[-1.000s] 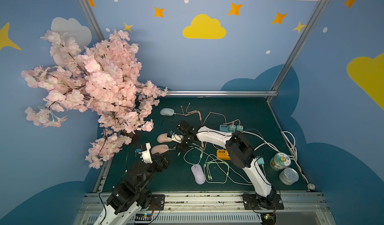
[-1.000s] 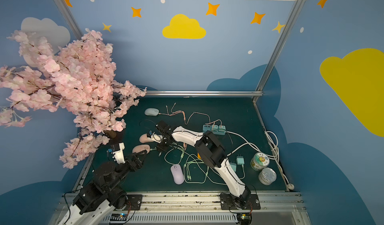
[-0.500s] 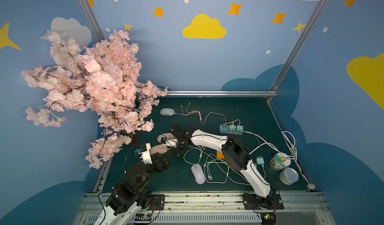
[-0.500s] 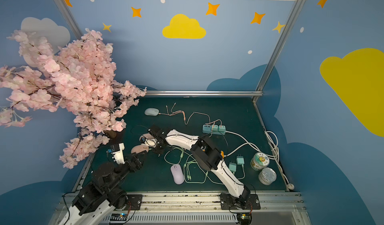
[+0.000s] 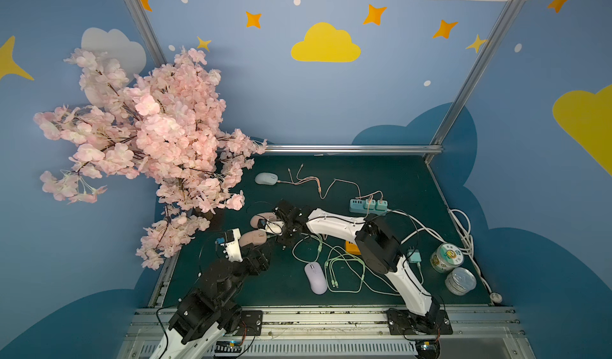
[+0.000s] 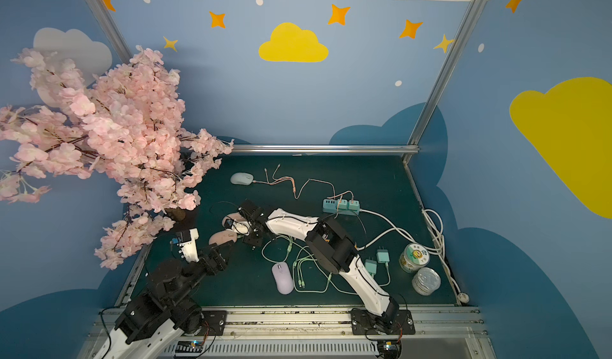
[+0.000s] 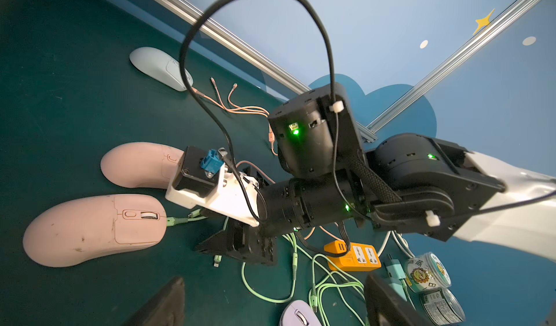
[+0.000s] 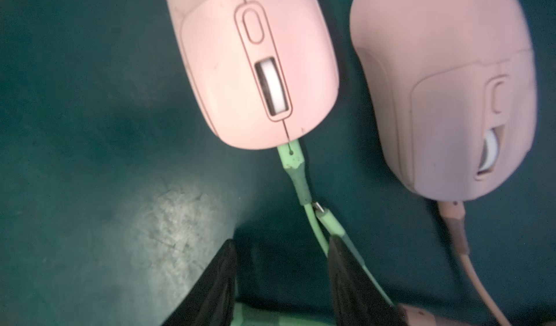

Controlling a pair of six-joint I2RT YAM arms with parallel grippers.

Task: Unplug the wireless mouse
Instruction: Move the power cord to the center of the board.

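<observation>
Your left end effector hangs released near two pink mice on the worktop. The nearer pink mouse has its green plug seated. Your right end effector stands released just short of it, gripping nothing. Behind them lies one pale mouse; rightward lie one purple mouse and two tins.

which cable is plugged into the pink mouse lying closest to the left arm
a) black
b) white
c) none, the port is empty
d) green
d: in the right wrist view a green connector sits in the front of that pink mouse, while the second pink mouse beside it takes a peach cable.
</observation>
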